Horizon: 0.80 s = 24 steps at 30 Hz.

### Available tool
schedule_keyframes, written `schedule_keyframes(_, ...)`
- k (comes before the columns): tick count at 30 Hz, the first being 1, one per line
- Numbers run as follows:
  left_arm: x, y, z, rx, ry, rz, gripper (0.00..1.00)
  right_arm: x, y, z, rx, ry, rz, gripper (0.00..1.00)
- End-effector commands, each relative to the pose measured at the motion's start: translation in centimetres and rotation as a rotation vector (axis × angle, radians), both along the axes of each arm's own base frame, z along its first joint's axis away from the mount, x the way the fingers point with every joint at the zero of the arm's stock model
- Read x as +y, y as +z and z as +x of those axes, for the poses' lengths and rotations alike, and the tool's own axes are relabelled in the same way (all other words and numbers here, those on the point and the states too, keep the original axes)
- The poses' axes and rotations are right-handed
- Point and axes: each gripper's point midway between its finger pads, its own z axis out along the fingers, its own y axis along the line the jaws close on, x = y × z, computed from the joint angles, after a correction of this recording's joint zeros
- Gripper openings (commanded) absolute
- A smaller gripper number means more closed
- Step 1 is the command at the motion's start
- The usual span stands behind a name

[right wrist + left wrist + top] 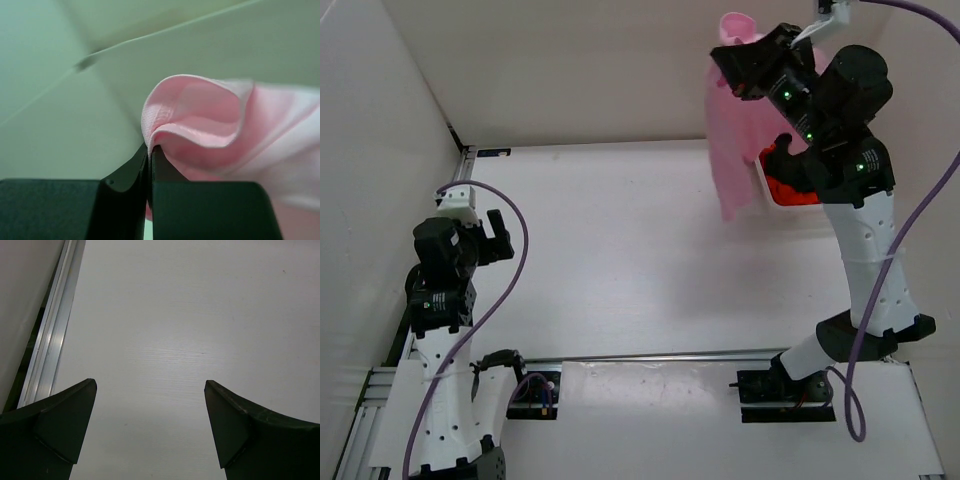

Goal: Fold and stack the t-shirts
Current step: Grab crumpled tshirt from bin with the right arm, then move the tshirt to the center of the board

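At one o'clock, aloft, the light pink t-shirt (732,150) is being pinched by a bunched edge in the right gripper (150,152), dangling soft and light, likely best retaken at a shoulder, while the left gripper (150,384) is being held spread at nine o'clock.

Limp pink t-shirt (732,130) aloft at far right; orange-red t-shirt (788,190) bunched beside.
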Motion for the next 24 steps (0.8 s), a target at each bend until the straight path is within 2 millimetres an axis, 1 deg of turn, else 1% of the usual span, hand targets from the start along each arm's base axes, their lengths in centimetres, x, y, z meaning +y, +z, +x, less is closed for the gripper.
schedule_keyframes(1,-1.4,2.1,0.0,-0.054,-0.068,-0.016,1.00,5.8,5.0,-5.7,-0.172,0.284,0.075,0.00)
schedule_keyframes(3,-1.4,2.1,0.0,-0.054,-0.068,-0.016,1.00,7.6,6.7,-7.9,-0.233,0.360,0.090,0.00)
schedule_keyframes(4,-1.4,2.1,0.0,-0.054,-0.068,-0.016,1.00,9.4,6.8,-8.9,-0.251,0.411,0.090,0.00)
schedule_keyframes(5,-1.4,1.8,-0.1,-0.051,-0.068,-0.017,1.00,10.0,7.3,-9.8,-0.276,0.433,0.097,0.00)
schedule_keyframes(6,-1.4,1.8,-0.1,-0.051,-0.068,-0.017,1.00,10.6,7.6,-10.0,-0.293,0.438,0.105,0.00)
schedule_keyframes(7,-1.6,1.6,-0.3,-0.051,-0.077,-0.020,1.00,11.8,7.6,-10.0,-0.304,0.431,0.115,0.00)
schedule_keyframes(8,-1.6,1.6,-0.3,-0.051,-0.077,-0.020,1.00,12.0,7.6,-10.1,-0.303,0.415,0.120,0.00)
schedule_keyframes(9,-1.6,1.6,-0.3,-0.051,-0.077,-0.020,1.00,13.5,6.7,-9.6,-0.271,0.415,0.122,0.00)
schedule_keyframes(10,-1.6,1.8,-0.4,-0.060,-0.077,-0.019,1.00,14.0,6.1,-8.9,-0.253,0.390,0.117,0.00)
schedule_keyframes(11,-1.6,1.1,-0.5,-0.041,-0.077,-0.022,1.00,14.4,5.7,-8.5,-0.240,0.376,0.119,0.00)
schedule_keyframes(12,-1.6,1.1,-0.5,-0.041,-0.077,-0.022,1.00,15.4,4.2,-7.2,-0.199,0.351,0.107,0.00)
schedule_keyframes(13,-1.5,0.7,-0.5,-0.031,-0.068,-0.021,1.00,15.7,3.4,-6.5,-0.163,0.337,0.122,0.00)
schedule_keyframes(14,-1.5,0.9,-0.7,-0.040,-0.068,-0.019,1.00,16.1,2.1,-5.6,-0.116,0.317,0.114,0.00)
schedule_keyframes(15,-1.5,0.5,-0.7,-0.029,-0.067,-0.017,1.00,16.9,0.3,-4.7,-0.062,0.301,0.098,0.00)
schedule_keyframes(16,-1.5,0.5,-0.7,-0.029,-0.067,-0.017,1.00,16.8,-0.8,-4.1,-0.020,0.271,0.090,0.00)
schedule_keyframes(17,-1.3,0.5,-0.7,-0.028,-0.058,-0.012,1.00,16.4,-2.8,-2.9,0.056,0.207,0.079,0.00)
schedule_keyframes(18,-1.3,0.0,-0.7,-0.018,-0.057,-0.014,1.00,16.6,-5.2,-2.1,0.113,0.175,0.050,0.00)
schedule_keyframes(19,-1.6,0.0,-0.7,-0.018,-0.067,-0.014,1.00,16.6,-6.7,-1.5,0.152,0.148,0.034,0.00)
schedule_keyframes(20,-1.6,-0.4,-0.7,-0.009,-0.067,-0.016,1.00,16.3,-8.2,-1.3,0.202,0.125,0.028,0.00)
schedule_keyframes(21,-1.6,-0.4,-0.7,-0.009,-0.067,-0.016,1.00,15.3,-8.7,-0.8,0.220,0.082,0.036,0.00)
schedule_keyframes(22,-1.8,-0.7,-0.5,0.004,-0.077,-0.018,1.00,14.9,-11.7,0.1,0.276,0.051,0.005,0.00)
schedule_keyframes(23,-1.8,-0.7,-0.5,0.004,-0.077,-0.018,1.00,14.3,-13.8,0.4,0.332,0.026,-0.013,0.00)
schedule_keyframes(24,-1.8,-0.9,-0.3,0.016,-0.077,-0.020,1.00,13.0,-14.8,0.7,0.389,-0.004,0.029,0.00)
